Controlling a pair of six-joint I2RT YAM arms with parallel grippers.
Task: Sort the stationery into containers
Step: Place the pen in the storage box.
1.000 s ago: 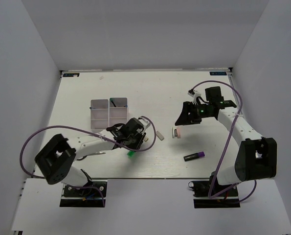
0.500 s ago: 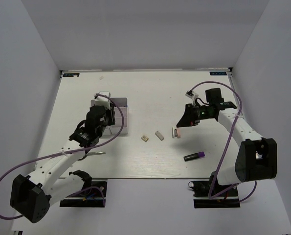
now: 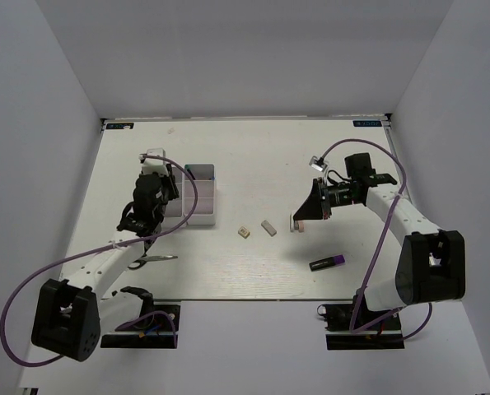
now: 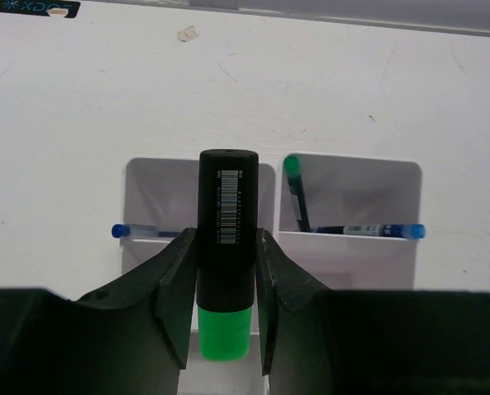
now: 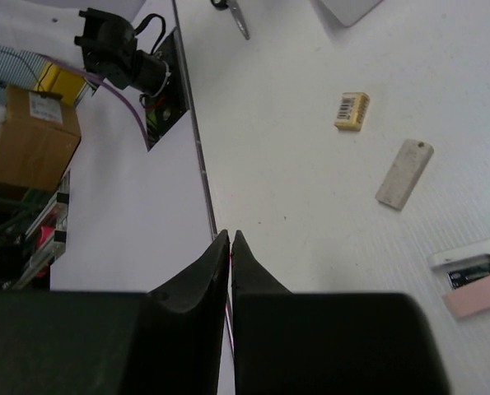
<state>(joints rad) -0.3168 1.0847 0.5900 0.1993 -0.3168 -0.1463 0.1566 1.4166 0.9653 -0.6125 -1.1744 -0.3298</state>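
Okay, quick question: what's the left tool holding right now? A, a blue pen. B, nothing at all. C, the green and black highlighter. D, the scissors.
C: in the left wrist view, the left tool has both fingers pressed against the sides of the green-black highlighter.

A robotics lab: white table (image 3: 253, 156) boxed by plain white panels (image 3: 245, 58), cardboard box (image 5: 30, 140) beside it.
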